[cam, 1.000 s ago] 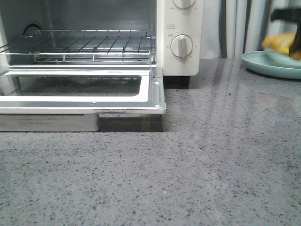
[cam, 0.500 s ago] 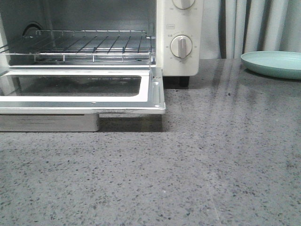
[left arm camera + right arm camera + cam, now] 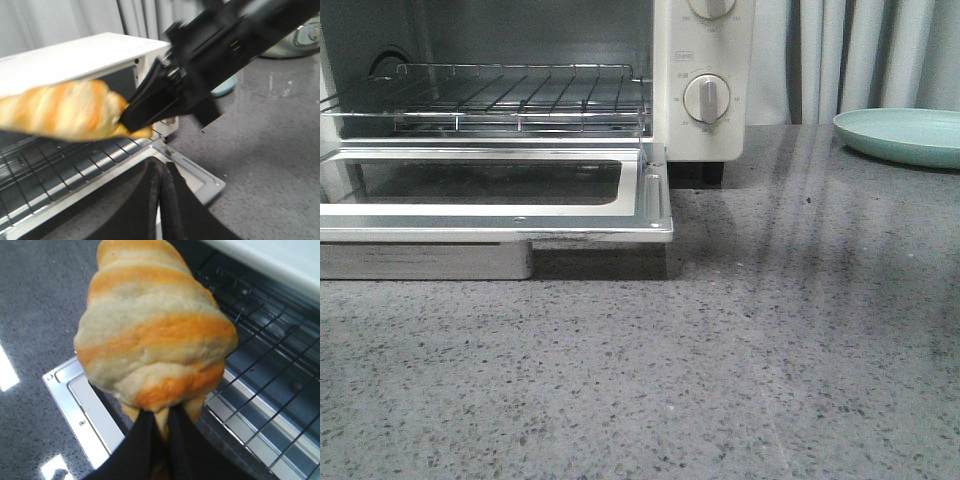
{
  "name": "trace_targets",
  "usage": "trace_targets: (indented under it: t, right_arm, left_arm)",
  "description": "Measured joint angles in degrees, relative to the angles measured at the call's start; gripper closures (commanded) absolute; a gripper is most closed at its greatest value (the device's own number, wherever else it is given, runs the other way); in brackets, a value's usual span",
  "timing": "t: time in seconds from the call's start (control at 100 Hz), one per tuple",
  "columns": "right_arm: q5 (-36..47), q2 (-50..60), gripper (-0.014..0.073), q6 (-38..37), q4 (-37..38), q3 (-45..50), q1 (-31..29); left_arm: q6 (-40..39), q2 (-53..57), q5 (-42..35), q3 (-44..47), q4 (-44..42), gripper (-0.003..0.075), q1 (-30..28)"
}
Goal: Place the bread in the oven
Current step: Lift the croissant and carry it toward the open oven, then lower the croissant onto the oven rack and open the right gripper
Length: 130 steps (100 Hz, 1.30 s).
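The bread (image 3: pixel 155 335), a golden-orange striped croissant, is pinched by one tapered end in my right gripper (image 3: pixel 161 422), which is shut on it. The left wrist view shows the bread (image 3: pixel 65 110) held in the air by the right gripper (image 3: pixel 134 119), over the wire rack (image 3: pixel 45 167) at the mouth of the cream-white oven (image 3: pixel 75 60). In the front view the oven (image 3: pixel 705 60) stands with its door (image 3: pixel 500 215) folded down and its rack (image 3: pixel 520 95) bare; neither gripper nor the bread shows there. My left gripper (image 3: pixel 161 170) is shut and empty, hovering in front of the door.
A pale green plate (image 3: pixel 905 140) lies empty at the back right of the grey speckled counter (image 3: pixel 770 350). A metal tray (image 3: pixel 420 262) sits under the open door. Curtains hang behind.
In the front view, the right gripper with the bread was above the green plate a few seconds ago. It has since left that view, and the plate lies empty.
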<state>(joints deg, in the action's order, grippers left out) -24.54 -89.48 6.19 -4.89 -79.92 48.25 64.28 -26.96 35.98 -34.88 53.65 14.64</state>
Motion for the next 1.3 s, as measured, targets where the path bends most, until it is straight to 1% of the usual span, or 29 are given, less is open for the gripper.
trace_targets:
  t: [0.13, 0.27, 0.43, 0.57, 0.62, 0.67, 0.72, 0.76, 0.77, 0.79, 0.8, 0.83, 0.85, 0.86, 0.87, 0.91, 0.96, 1.07, 1.16, 1.21, 1.3]
  right_arm:
    - [2.1, -4.0, 0.0660, 0.0, 0.1, 0.0, -0.8]
    - [4.9, -7.1, 0.0660, 0.0, 0.1, 0.0, -3.8]
    - [5.6, -8.6, 0.0660, 0.0, 0.0, 0.0, -7.3]
    - [6.7, -9.0, 0.0659, 0.0, -0.1, 0.0, -8.2]
    - [7.5, -9.0, 0.0647, 0.0, -0.1, 0.0, -8.2]
    - [8.2, -9.3, 0.0596, 0.0, -0.1, 0.0, -8.2]
    - [9.2, -9.5, 0.0508, 0.0, -0.2, 0.0, -8.2]
    - [10.0, -9.9, 0.0407, 0.0, -0.2, 0.0, -8.2]
    - [10.1, -10.0, 0.0369, 0.0, -0.2, 0.0, -8.2]
    - [10.5, -10.1, 0.0330, 0.0, -0.5, 0.0, -8.2]
    - [10.6, -10.1, 0.0291, 0.0, -0.5, 0.0, -8.2]
    - [11.0, -10.3, 0.0216, 0.0, -0.7, 0.0, -8.2]
    - [11.0, -10.3, 0.0149, 0.0, -1.1, 0.0, -8.2]
    - [11.2, -10.3, 0.0149, 0.0, -1.2, 0.0, -8.2]
    - [11.3, -10.3, 0.0120, 0.0, -1.4, 0.0, -8.2]
    - [11.9, -10.3, 0.0050, 0.0, -1.8, 0.0, -8.2]
    - [12.3, -10.3, 0.0018, 0.0, -2.3, 0.0, -8.2]
    - [11.3, -10.3, 0.0048, 0.0, -2.9, 0.0, -8.2]
    - [6.9, -9.0, 0.0124, 0.0, -4.7, 0.0, -8.2]
    - [2.9, -7.7, 0.0205, 0.0, -6.1, 0.0, -8.2]
    - [-4.0, -3.9, 0.0438, 0.0, -7.3, 0.6, -8.0]
  left_arm:
    - [0.0, 0.0, 1.2, 0.0, 0.0, 0.0742, 0.0]
    - [0.0, 0.0, 1.5, 0.0, 0.0, 0.0742, 0.0]
    - [0.0, 0.0, 1.8, 0.0, 0.0, 0.0742, 0.0]
    - [0.0, 0.0, 2.0, 0.0, 0.0, 0.0741, 0.0]
    - [0.0, 0.0, 2.0, 0.0, 0.0, 0.0742, 0.0]
    - [0.0, 0.0, 2.0, 0.0, 0.0, 0.0742, 0.0]
    - [0.0, 0.0, 2.0, 0.0, 0.0, 0.0742, 0.0]
    - [0.0, 0.0, 2.0, 0.0, 0.0, 0.0742, 0.0]
    - [0.0, 0.0, 2.0, 0.0, 0.0, 0.0742, 0.0]
    - [0.0, 0.0, 2.0, 0.0, 0.0, 0.0742, 0.0]
    - [0.0, 0.0, 2.0, 0.0, 0.0, 0.0742, 0.0]
    - [0.0, 0.0, 2.0, 0.0, 0.0, 0.0742, 0.0]
    - [0.0, 0.0, 2.0, 0.0, 0.0, 0.0742, 0.0]
    - [0.0, 0.0, 2.0, 0.0, 0.0, 0.0742, 0.0]
    - [0.0, 0.0, 2.0, 0.0, 0.0, 0.0742, 0.0]
    - [0.0, 0.0, 2.0, 0.0, 0.0, 0.0742, 0.0]
    - [0.0, 0.0, 1.8, 0.0, 0.0, 0.0742, 0.0]
    - [0.0, 0.0, -0.2, 0.0, 0.1, 0.0742, 0.0]
    - [0.0, 0.0, -1.3, 0.0, 0.1, 0.0742, 0.0]
    - [-0.2, 0.0, -1.6, 0.0, 0.1, 0.0742, 0.0]
    - [-1.2, 0.0, -2.1, 0.0, 0.2, 0.0742, 0.0]
